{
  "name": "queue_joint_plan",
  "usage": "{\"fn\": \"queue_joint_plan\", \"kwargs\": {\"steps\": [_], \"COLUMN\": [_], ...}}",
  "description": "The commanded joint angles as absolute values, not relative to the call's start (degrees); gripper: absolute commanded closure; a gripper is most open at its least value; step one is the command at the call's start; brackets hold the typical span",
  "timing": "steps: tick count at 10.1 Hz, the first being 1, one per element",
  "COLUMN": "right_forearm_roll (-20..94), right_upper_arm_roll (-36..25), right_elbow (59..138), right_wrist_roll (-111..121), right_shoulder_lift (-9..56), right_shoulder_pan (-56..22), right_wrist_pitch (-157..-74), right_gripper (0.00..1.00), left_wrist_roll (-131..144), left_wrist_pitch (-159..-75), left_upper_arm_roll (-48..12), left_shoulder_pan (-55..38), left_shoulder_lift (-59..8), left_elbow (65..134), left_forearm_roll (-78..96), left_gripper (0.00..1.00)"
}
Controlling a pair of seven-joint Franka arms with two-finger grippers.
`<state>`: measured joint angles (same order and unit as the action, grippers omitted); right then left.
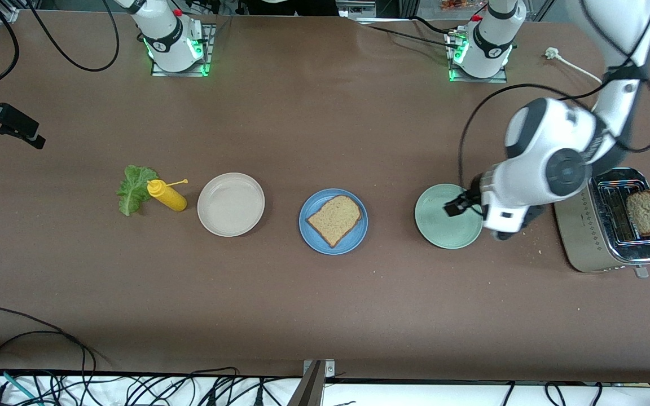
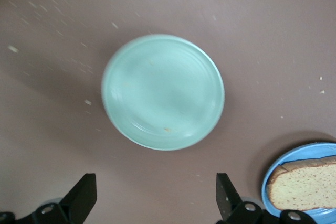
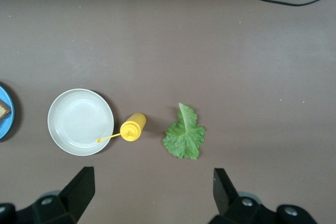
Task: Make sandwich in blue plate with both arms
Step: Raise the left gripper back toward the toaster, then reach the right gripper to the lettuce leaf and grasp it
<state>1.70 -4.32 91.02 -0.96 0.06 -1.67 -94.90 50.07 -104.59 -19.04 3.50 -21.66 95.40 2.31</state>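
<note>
Building the sandwich is only one layer along, by my reading: a single bread slice (image 1: pixel 334 219) lies flat in the blue plate (image 1: pixel 308 234), with no lettuce and no second slice on it yet. That plate sits mid-counter, between the beige plate (image 1: pixel 231 204) toward the right arm's end and the pale green plate (image 1: pixel 443 234) toward the left arm's end. The slice's long axis runs on a diagonal, its rounded crust end pointing toward the left arm's end and away from the front camera, its squarer end toward the camera.

The left gripper (image 1: pixel 461 203) hangs over the green plate, jaws apart and holding nothing, as the left wrist view confirms. The right gripper (image 3: pixel 149 192) is at the left edge of the front view; its wrist camera looks down on the lettuce leaf (image 1: pixel 133 188), with its jaws apart and empty too.

Next, I judge, the lettuce has to go onto the slice. The leaf lies flat on the counter, its stalk end apparently toward the front camera, just beside the yellow mustard bottle (image 1: pixel 167 195), which stands upright. The right arm needs a pinch that avoids knocking that bottle. The second slice (image 1: pixel 646 211) stands in the toaster (image 1: pixel 596 242) at the left arm's end, a job for the left arm
</note>
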Motion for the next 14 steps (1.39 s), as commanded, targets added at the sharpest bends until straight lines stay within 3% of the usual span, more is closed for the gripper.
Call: {"fn": "queue_joint_plan", "kwargs": {"steps": [1,5,7,9,14], "right_forearm_roll": [2.37,1.85,0.45,0.18,-6.06], "right_upper_arm_roll": [-0.89,0.7,0.88,0.7,-2.63], "right_elbow": [90.35,88.86,88.86,90.25,103.23], "right_wrist_roll": [-1.23,-0.44,-0.7,-1.14,-1.58], "right_shoulder_lift": [-0.35,0.53,5.25,5.27,5.27], "right_shoulder_pan": [-1.76,-2.2,-2.37,-2.2,-1.93], "right_wrist_pitch": [-93.78,-92.29,-87.4,-84.56,-85.49], "right_gripper": [0.0,0.0,0.0,0.0,0.0], "left_wrist_roll": [38.35,26.84,24.09,23.73,23.73], "left_wrist_pitch": [-99.59,-98.44,-98.17,-97.13,-96.5], "left_upper_arm_roll": [-19.51,-19.42,-19.51,-19.6,-19.6], "left_shoulder_pan": [9.83,14.14,16.08,16.17,17.05], "left_shoulder_lift": [-15.39,-11.69,-10.55,-10.55,-10.63], "left_elbow": [96.59,96.42,96.07,95.98,95.01], "left_forearm_roll": [-1.92,-7.56,-7.47,-7.47,-7.03], "left_gripper": [0.0,0.0,0.0,0.0,0.0]}}
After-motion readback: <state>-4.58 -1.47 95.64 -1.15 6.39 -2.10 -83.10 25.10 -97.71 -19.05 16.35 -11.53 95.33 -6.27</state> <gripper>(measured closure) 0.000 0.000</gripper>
